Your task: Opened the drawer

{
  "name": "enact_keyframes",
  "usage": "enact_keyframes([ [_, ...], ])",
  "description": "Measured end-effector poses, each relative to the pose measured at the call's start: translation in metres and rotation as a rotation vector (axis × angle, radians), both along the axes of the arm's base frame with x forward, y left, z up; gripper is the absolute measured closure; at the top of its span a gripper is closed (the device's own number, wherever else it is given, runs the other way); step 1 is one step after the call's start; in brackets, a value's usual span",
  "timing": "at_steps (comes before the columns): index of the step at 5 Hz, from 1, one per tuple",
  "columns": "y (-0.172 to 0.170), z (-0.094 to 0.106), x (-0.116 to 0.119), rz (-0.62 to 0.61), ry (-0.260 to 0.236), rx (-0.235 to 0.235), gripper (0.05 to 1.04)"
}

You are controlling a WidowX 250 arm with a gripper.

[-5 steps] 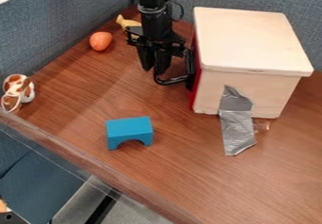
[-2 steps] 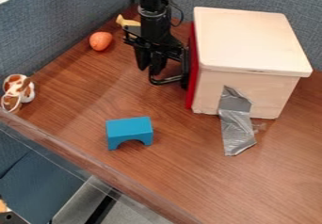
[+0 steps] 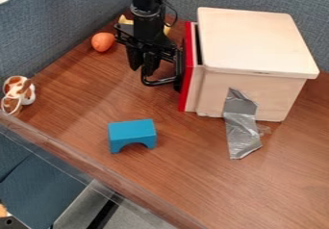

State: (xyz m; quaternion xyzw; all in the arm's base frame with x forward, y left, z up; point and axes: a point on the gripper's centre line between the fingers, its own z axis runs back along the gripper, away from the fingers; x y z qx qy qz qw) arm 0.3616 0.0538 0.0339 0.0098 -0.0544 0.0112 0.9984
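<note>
Beside the box (image 3: 257, 40), near the top of the camera view, my gripper (image 3: 142, 73) hangs down at the black handle (image 3: 158, 83) of the drawer (image 3: 187, 81). I cannot tell how far open my gripper is, or whether it pinches the handle or only lies against it. The drawer stands partly out of the box's left side as the camera sees it, its red front apart from the box and a dark gap showing behind it at the top.

Bare wood of the table (image 3: 96, 95) spreads from below me to its near edge, which slants from the view's left down to the bottom. Between me and that edge sits a blue block (image 3: 132, 132), well apart from the box. An orange egg-shaped thing (image 3: 103, 42) and a yellow thing (image 3: 125, 20) lie near the blue-grey partition (image 3: 64, 28). Silver tape (image 3: 242, 134) runs down the box's near side onto the table.
</note>
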Motion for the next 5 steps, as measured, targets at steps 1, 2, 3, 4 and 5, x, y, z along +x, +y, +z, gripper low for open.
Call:
enact_keyframes([
  [1,0.008,0.014,-0.005,0.006,-0.031,0.019,0.718],
  [2,0.014,0.014,-0.009,0.018,-0.026,0.019,0.718],
  [3,0.021,0.013,-0.012,0.021,-0.021,0.021,0.718],
  [4,0.026,0.013,-0.014,0.020,-0.018,0.026,0.718],
  [5,0.033,0.011,-0.017,0.025,-0.010,0.032,0.718],
])
